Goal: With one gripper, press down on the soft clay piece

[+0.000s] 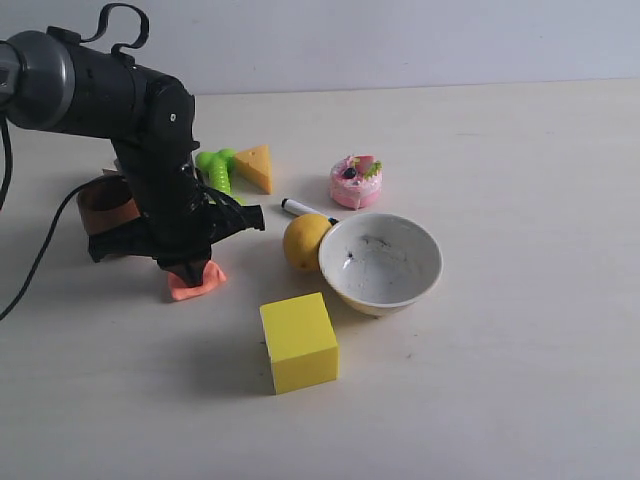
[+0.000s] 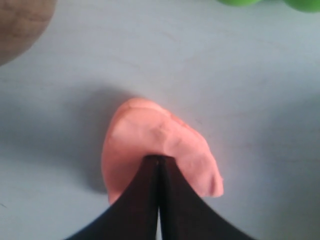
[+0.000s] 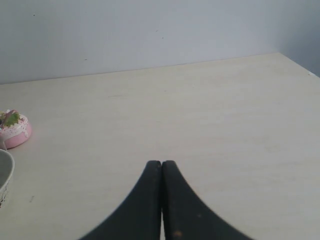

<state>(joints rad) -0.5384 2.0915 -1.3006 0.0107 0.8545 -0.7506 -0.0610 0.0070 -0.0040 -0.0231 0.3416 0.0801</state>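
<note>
The soft clay piece [image 1: 197, 282] is a small flat salmon-orange lump on the table, left of the yellow cube. My left gripper [image 1: 186, 268] stands over it, shut, with its black tips touching the top of the clay. In the left wrist view the clay [image 2: 150, 140] fills the middle and the closed left gripper [image 2: 159, 159] rests on its surface, with nothing held between the fingers. My right gripper [image 3: 161, 163] is shut and empty, above bare table, and does not show in the exterior view.
A yellow cube [image 1: 298, 341] sits in front. A white bowl [image 1: 381, 263], a yellow ball [image 1: 305, 240], a marker [image 1: 302, 209], a pink toy cake [image 1: 356, 181], a cheese wedge [image 1: 255, 166], a green toy [image 1: 215, 168] and a brown ring [image 1: 103, 202] surround the clay.
</note>
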